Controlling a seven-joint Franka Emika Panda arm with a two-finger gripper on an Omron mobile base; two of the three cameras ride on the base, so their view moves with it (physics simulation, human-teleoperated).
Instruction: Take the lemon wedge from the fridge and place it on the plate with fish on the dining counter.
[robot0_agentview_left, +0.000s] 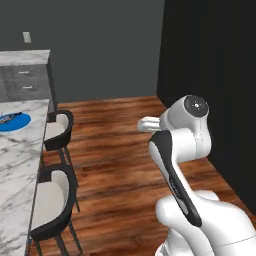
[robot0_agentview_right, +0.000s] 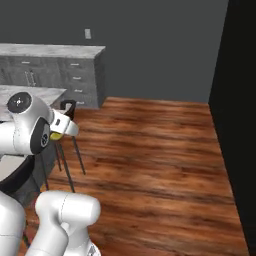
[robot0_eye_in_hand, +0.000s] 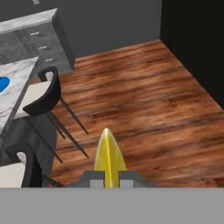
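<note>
Gripper (robot0_eye_in_hand: 110, 179): clamped on the tiny yellow crescent lemon wedge (robot0_eye_in_hand: 109, 155) for carrying.
Destination: bright blue round plate (robot0_agentview_left: 14, 121), ten o'clock on the white marble counter (robot0_agentview_left: 20, 165).

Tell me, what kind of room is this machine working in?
Most likely a home kitchen with a dining area. A white marble dining counter carries a blue plate, dark stools line its edge, and grey drawer cabinets under another marble top stand along the back wall. The floor is wood.
</note>
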